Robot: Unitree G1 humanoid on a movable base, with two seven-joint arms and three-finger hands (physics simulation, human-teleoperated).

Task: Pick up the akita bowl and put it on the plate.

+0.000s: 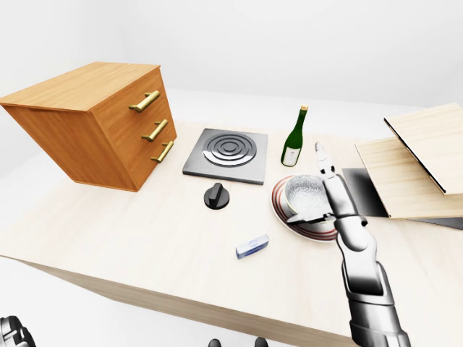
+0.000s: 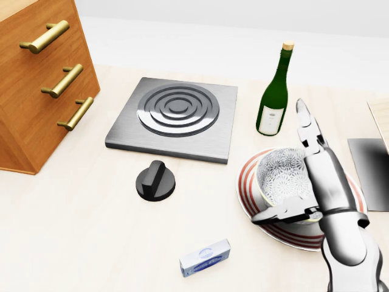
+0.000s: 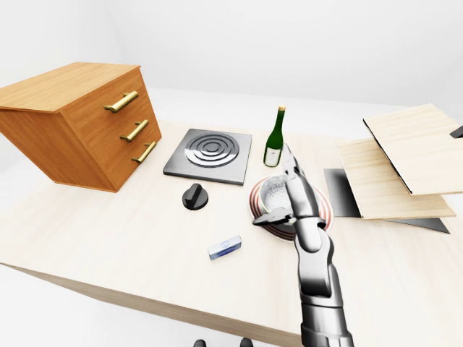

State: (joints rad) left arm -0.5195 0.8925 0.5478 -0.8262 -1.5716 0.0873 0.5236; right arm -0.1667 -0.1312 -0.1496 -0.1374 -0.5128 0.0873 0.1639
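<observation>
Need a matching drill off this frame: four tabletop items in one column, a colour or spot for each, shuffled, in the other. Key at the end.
Column 1
1. bowl
2. bottle
3. knob
4. small box

Column 2
a. black, just below the burner in the head view
b. green, upright, above the plate in the head view
c. blue and white, lying flat near the head view's bottom edge
d. patterned, resting on the striped plate

Pairs: 1-d, 2-b, 3-a, 4-c
</observation>
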